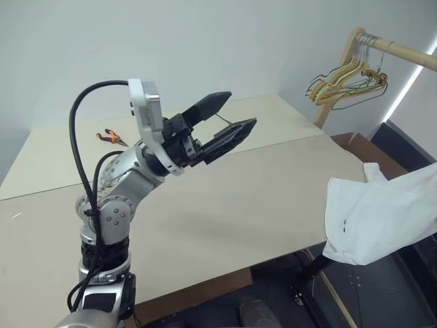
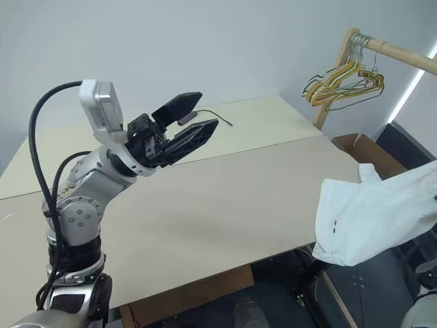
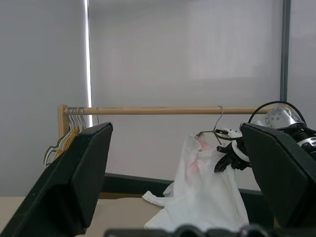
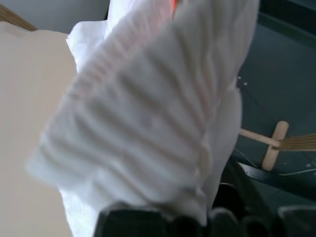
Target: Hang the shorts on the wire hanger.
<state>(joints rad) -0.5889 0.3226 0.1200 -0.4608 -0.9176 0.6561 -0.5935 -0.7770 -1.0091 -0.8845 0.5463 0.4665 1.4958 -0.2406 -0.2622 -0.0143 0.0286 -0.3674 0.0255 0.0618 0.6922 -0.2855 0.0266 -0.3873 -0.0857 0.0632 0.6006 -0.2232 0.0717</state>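
The white shorts [image 3: 197,197] hang from the wire hanger [image 3: 213,131], whose hook sits over the wooden rail [image 3: 148,110]. A faint pink-red print shows near their top. From the head views the shorts [image 1: 382,219] drape past the table's right edge, a tiny dark tag on the cloth. My right gripper [image 3: 228,154] is at the hanger's shoulder, right beside the top of the shorts, and the gathered waistband [image 4: 148,123] lies close in front of its wrist camera. Over the middle of the table my left gripper [image 1: 240,109] is raised, open and holding nothing.
The beige table [image 1: 239,198] spreads below my left arm, with orange-handled pliers [image 1: 109,137] at its far left. Yellow and wooden hangers [image 1: 348,82] are bunched at the rail's end. A cardboard box [image 1: 358,145] stands beyond the table's right corner.
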